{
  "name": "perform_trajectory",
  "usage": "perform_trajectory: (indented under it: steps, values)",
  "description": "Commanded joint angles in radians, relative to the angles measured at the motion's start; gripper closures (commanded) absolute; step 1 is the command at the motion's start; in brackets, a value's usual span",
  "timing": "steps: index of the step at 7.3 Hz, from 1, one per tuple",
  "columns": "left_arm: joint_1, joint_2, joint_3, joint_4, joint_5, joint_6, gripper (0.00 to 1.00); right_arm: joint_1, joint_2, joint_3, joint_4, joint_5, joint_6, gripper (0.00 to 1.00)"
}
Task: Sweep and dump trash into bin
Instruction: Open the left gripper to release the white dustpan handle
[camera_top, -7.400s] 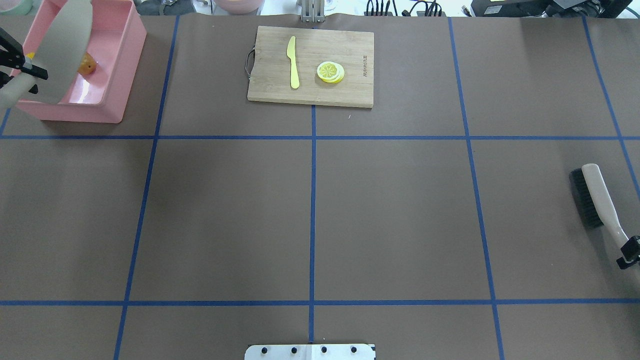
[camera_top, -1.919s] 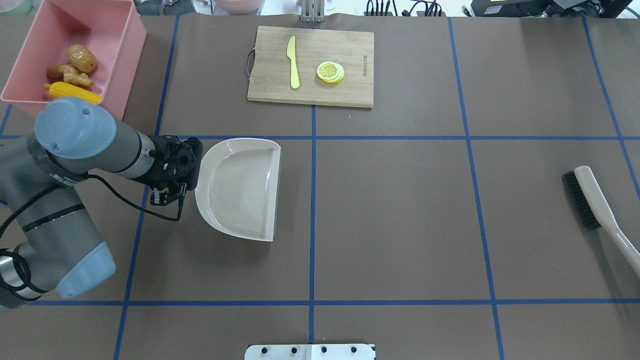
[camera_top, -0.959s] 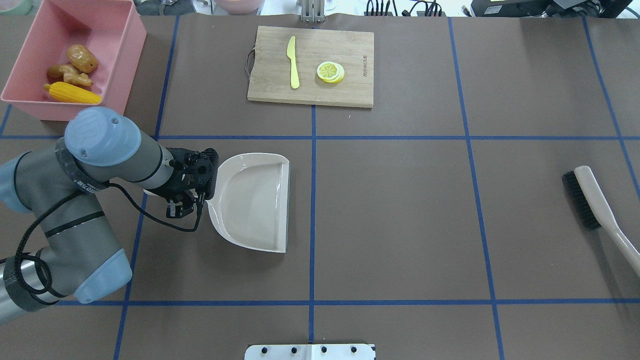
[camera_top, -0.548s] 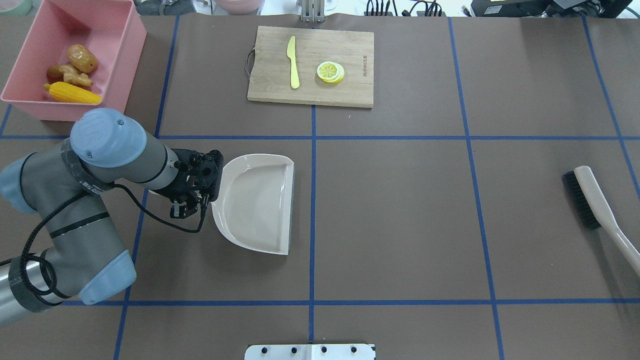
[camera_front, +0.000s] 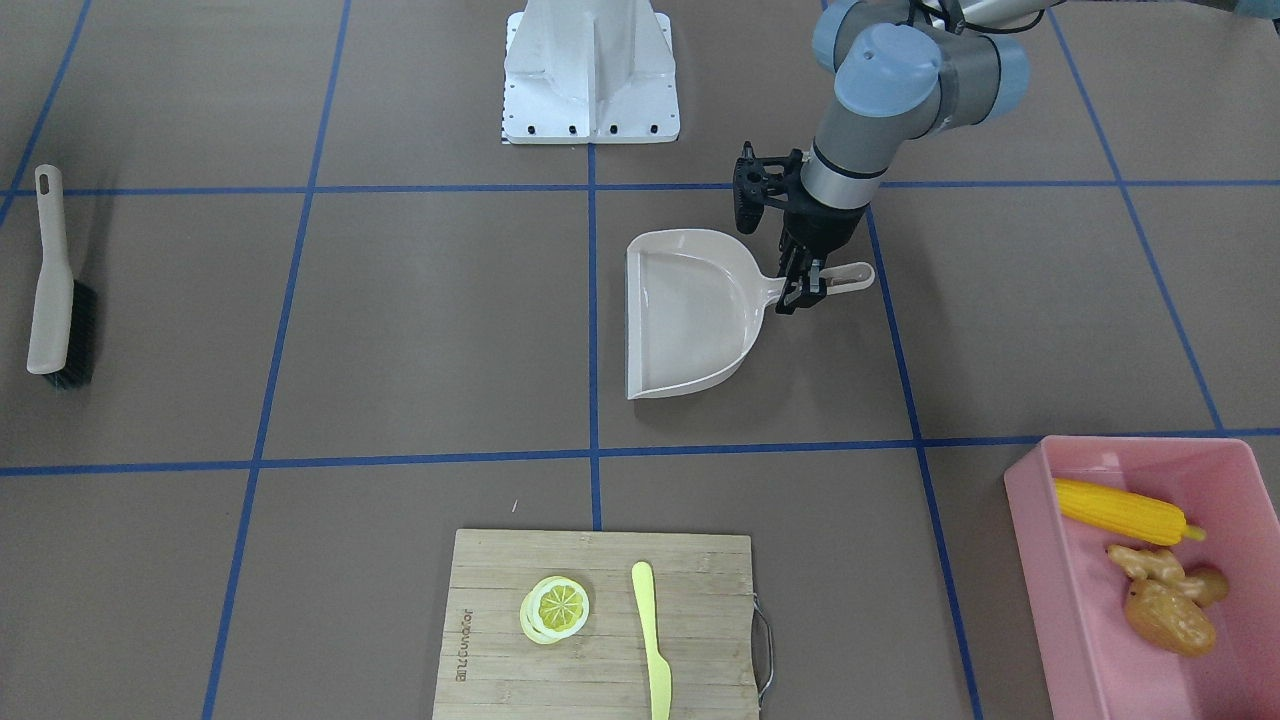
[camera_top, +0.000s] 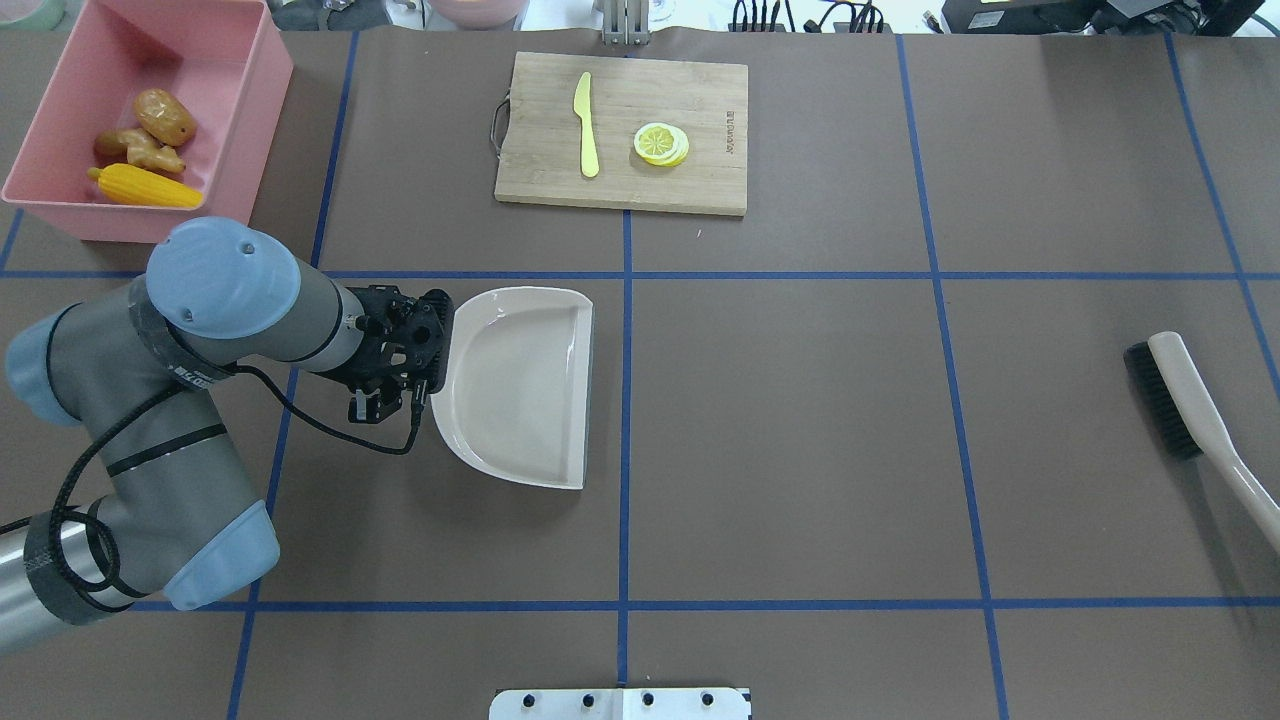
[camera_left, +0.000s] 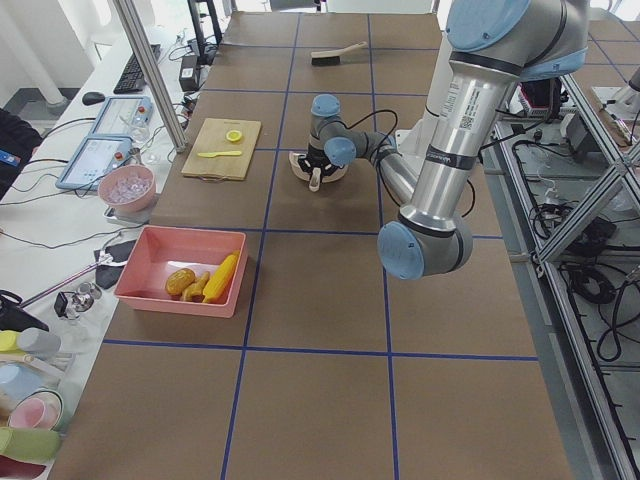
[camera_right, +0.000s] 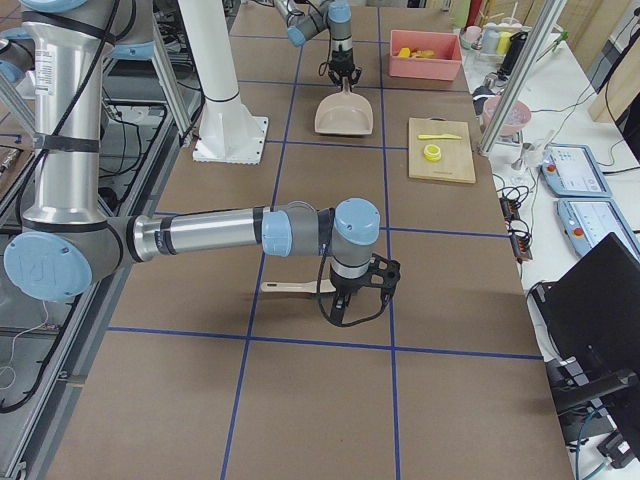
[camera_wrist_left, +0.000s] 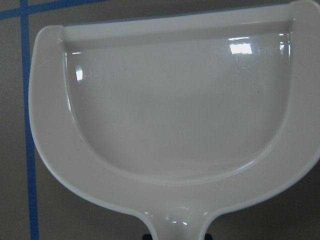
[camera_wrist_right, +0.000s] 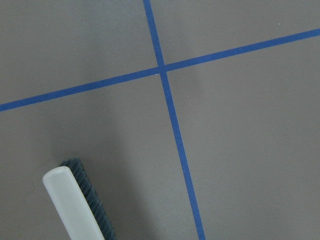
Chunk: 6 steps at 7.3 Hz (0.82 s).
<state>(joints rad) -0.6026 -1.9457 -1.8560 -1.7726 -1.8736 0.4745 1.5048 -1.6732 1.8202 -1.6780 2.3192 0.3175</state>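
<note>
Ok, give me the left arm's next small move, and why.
Probably open the left gripper and let go of the dustpan by its handle. The corn, potato and ginger all lie in the bin, and the empty dustpan seems to sit flat on the table.

Left arm (camera_top: 235, 320): enters over the desk's left end and folds at the elbow, with the forearm reaching toward desk centre. Wrist pitched down, fingers vertical. Left gripper (camera_front: 806, 290): jaws clamped on the dustpan handle (camera_front: 848, 279).

Right arm (camera_right: 215, 232): forearm level and low along the right end of the desk, wrist turned down. Right gripper (camera_right: 352, 310): above the desk surface, jaw state unreadable from this side view.
</note>
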Motion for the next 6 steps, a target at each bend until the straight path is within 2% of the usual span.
perform_trajectory:
  steps: [1, 6]
  values:
    - [0.009, 0.001, 0.001, -0.001, 0.002, -0.010, 0.91, 0.000, 0.000, 0.004, 0.000, 0.002, 0.000, 0.00]
    - [0.018, -0.002, 0.021, -0.002, -0.001, -0.005, 0.83, 0.000, -0.002, 0.002, -0.003, 0.005, 0.000, 0.00]
